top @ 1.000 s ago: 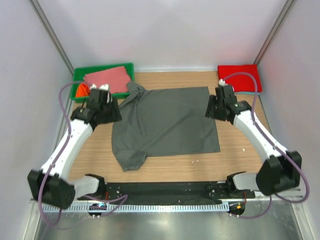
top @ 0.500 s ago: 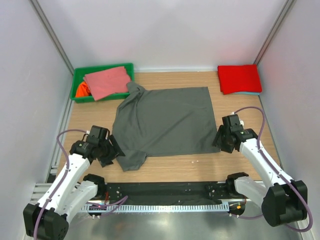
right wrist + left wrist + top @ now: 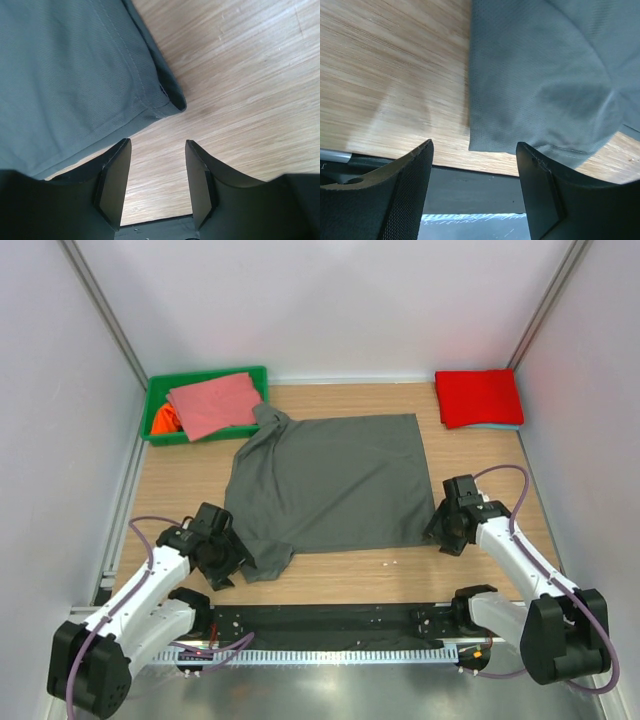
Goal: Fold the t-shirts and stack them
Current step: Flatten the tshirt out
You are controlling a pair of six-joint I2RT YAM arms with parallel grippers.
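shirt (image 3: 330, 480): grey, spread mid-bench (image 3: 190, 490), near edge running left-right | left gripper (image 3: 475, 146): wide, empty, near-left corner just ahead of jaws | right gripper (image 3: 158, 142): parted, empty, near-right hem corner just ahead | arms equally near

You have bare table (image 3: 185, 485) at 9 and at 3 o'clock of the grey shirt (image 3: 330, 485), out to the side walls; the bin (image 3: 157, 393), heaped with shirts, blocks the 11 o'clock corner; the red shirt (image 3: 478, 397) fills the 1 o'clock corner; a bare band lies between them at 12; at 6, a narrow strip runs between shirt and black rail (image 3: 330, 618), with the left gripper (image 3: 475, 150) at its 7 o'clock end and the right gripper (image 3: 156, 145) at its 4 o'clock end.
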